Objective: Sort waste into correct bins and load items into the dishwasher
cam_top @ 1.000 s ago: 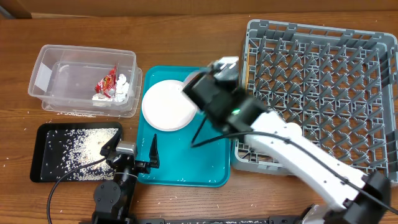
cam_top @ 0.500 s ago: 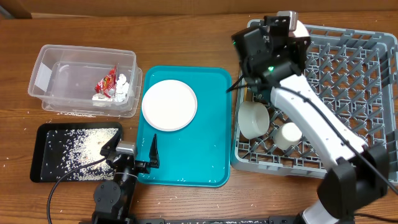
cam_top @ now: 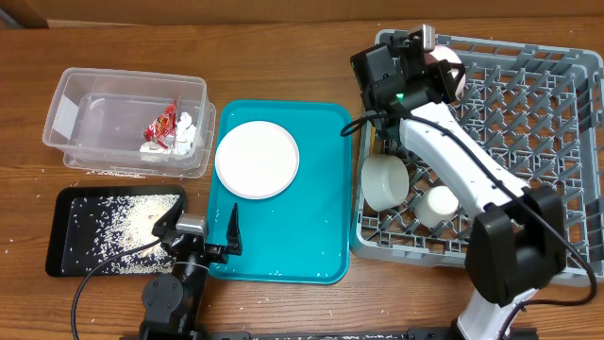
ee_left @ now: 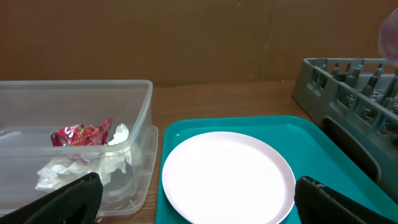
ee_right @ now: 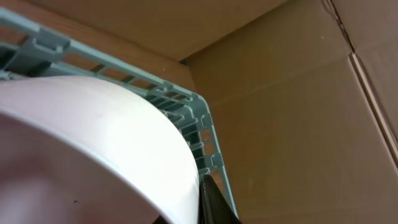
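My right gripper (cam_top: 432, 57) is shut on a pale pink bowl (cam_top: 449, 72) and holds it on edge over the far left corner of the grey dish rack (cam_top: 528, 142). In the right wrist view the bowl (ee_right: 93, 137) fills the lower left, with one dark finger (ee_right: 214, 202) against its rim and the rack corner (ee_right: 202, 134) behind it. A white plate (cam_top: 257, 159) lies on the teal tray (cam_top: 321, 236); it also shows in the left wrist view (ee_left: 227, 177). My left gripper (cam_top: 203, 234) is open and empty at the tray's near left edge.
A pale bowl (cam_top: 385, 181) and a white cup (cam_top: 440, 202) sit in the rack's near left part. A clear bin (cam_top: 127, 118) holds a red wrapper (cam_top: 161, 126) and crumpled tissue. A black tray (cam_top: 113, 229) with scattered rice lies at front left.
My right arm swung from above the teal tray to the rack's far left corner, carrying the pale bowl, then shifted slightly. The left arm has not moved.
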